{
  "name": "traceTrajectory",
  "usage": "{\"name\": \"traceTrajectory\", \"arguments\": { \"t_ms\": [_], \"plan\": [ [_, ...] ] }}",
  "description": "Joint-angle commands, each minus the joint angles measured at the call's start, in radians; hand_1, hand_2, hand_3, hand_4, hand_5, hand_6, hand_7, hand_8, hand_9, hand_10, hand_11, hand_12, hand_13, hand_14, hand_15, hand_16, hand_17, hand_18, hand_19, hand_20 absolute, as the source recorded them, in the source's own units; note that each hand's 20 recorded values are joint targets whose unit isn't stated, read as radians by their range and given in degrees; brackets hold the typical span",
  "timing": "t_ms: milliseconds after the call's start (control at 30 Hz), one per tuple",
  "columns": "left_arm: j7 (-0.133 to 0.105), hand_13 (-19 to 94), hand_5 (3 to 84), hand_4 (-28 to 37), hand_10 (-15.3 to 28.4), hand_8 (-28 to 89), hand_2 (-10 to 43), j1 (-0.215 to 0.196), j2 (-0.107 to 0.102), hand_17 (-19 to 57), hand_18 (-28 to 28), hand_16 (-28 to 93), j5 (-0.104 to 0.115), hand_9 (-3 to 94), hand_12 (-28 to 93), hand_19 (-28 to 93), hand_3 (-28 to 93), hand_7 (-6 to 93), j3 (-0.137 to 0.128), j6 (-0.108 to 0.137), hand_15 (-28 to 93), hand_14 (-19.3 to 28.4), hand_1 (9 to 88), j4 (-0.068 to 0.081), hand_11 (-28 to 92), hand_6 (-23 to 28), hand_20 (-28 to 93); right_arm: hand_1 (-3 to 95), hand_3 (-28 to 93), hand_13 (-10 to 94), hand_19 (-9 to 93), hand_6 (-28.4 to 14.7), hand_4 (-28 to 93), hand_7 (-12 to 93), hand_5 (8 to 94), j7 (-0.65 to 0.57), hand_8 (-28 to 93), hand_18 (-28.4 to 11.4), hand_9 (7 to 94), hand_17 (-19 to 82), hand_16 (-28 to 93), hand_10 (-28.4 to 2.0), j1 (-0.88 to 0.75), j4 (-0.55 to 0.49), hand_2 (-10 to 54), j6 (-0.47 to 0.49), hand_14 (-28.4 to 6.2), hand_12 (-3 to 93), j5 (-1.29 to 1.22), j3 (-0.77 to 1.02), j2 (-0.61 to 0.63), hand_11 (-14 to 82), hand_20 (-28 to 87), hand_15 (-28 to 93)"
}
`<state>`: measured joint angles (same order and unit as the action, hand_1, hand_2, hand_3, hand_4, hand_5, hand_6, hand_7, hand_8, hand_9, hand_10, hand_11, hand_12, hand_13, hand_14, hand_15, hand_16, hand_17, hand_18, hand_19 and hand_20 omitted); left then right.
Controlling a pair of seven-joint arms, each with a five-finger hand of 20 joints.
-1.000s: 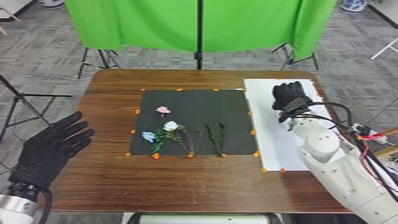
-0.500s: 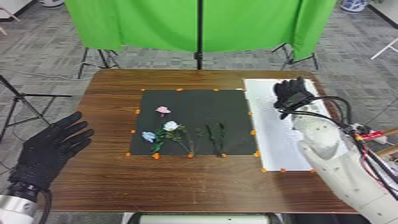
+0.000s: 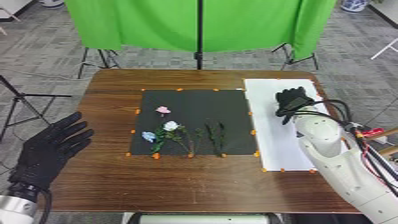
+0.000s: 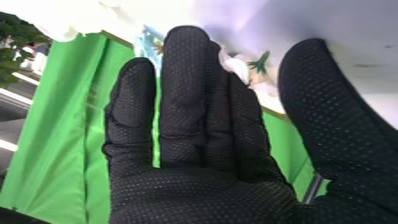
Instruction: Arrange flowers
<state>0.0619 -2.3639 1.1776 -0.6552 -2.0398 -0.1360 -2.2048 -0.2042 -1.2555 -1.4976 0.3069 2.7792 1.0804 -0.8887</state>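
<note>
Head view: left hand (image 3: 44, 156) open (fingers apart), right hand (image 3: 294, 100) open over white sheet (image 3: 281, 150).

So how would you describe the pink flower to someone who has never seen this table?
On the brown table, find the black mat in the middle of the head view. Toward the mat's left side is a small group of flowers. The pink flower is the one farthest from the robot, beyond the white flower and the blue flower, and the only pink one there.
</note>
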Motion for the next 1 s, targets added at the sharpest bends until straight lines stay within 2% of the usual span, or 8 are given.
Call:
{"name": "traceTrajectory", "arguments": {
  "t_ms": [33,67,133,200,367,633,1000],
  "plan": [
    [0.003,23,36.0,-23.5,12.2,-11,0.6,-0.012,0.01,-10.9,21.0,-1,-0.004,28.4,14,44,72,21.3,0.003,0.011,34,14.7,25.5,-0.001,25,2.5,6,42.4,80,75,78,1.4,-28,40,55.0,-0.006,-19,-15.9,72.1,31,36,-2.7,-0.019,0.027,-9.5,-0.156,2.6,33.5,-0.045,-0.009,-0.005,20.5,43,43],
    [0.004,23,35.9,-23.5,12.3,-11,0.6,-0.011,0.01,-10.9,21.0,-1,-0.003,28.4,14,44,72,21.3,0.003,0.011,34,14.7,25.5,-0.001,26,2.5,6,43.4,80,77,79,1.3,-28,44,56.4,-0.006,-18,-16.1,75.4,31,36,-2.3,-0.024,0.027,-9.5,-0.183,2.6,36.0,-0.054,-0.012,-0.003,19.1,43,43],
    [0.002,23,36.0,-23.5,12.3,-11,0.6,-0.014,0.011,-10.9,21.0,-1,-0.004,28.4,14,44,72,21.2,0.002,0.012,34,14.8,25.5,-0.002,26,2.5,6,48.4,81,85,82,2.2,-28,52,68.1,0.017,-14,-17.0,88.8,35,36,-1.2,-0.031,0.022,-9.5,-0.188,1.9,43.1,-0.053,-0.004,-0.009,15.0,44,44],
    [0.004,23,36.0,-23.5,12.2,-11,0.6,-0.01,0.011,-10.9,21.0,-1,-0.004,28.4,14,44,72,21.3,0.002,0.01,34,14.8,25.5,0.0,26,2.5,6,48.7,83,87,83,2.5,-28,52,71.1,0.027,-14,-17.3,91.2,36,36,-1.0,-0.036,0.018,-9.5,-0.207,1.7,43.8,-0.058,-0.006,-0.008,15.1,44,45],
    [0.005,23,36.0,-23.5,12.2,-10,0.6,-0.01,0.011,-10.9,21.0,-1,-0.004,28.5,14,44,72,21.2,0.001,0.01,34,14.8,25.6,-0.001,26,2.5,6,48.0,85,88,83,2.4,-28,52,73.1,0.027,-15,-17.6,92.4,36,35,-1.2,-0.041,-0.023,-9.5,-0.225,1.4,44.5,-0.083,-0.005,-0.016,15.1,44,47],
    [0.01,23,36.1,-23.4,12.2,-11,0.6,-0.009,0.011,-10.9,21.0,-1,-0.004,28.4,14,44,72,21.3,0.003,0.007,34,14.8,25.5,-0.002,26,2.5,6,48.4,84,88,83,2.1,-28,52,73.0,0.103,-15,-17.8,92.5,36,34,-1.4,-0.027,-0.162,-9.5,-0.243,1.5,45.0,-0.106,-0.061,-0.085,14.5,45,47],
    [0.023,23,36.0,-23.6,12.3,-11,0.6,0.004,0.004,-10.9,21.0,-1,-0.004,28.4,14,44,72,21.1,0.011,0.008,34,14.7,25.6,0.002,26,2.5,6,48.2,84,87,83,2.4,-28,53,71.5,0.195,-15,-17.3,91.6,36,35,-1.3,0.013,-0.211,-9.5,-0.215,1.6,45.2,-0.085,-0.183,-0.206,14.4,45,48]
  ]
}}
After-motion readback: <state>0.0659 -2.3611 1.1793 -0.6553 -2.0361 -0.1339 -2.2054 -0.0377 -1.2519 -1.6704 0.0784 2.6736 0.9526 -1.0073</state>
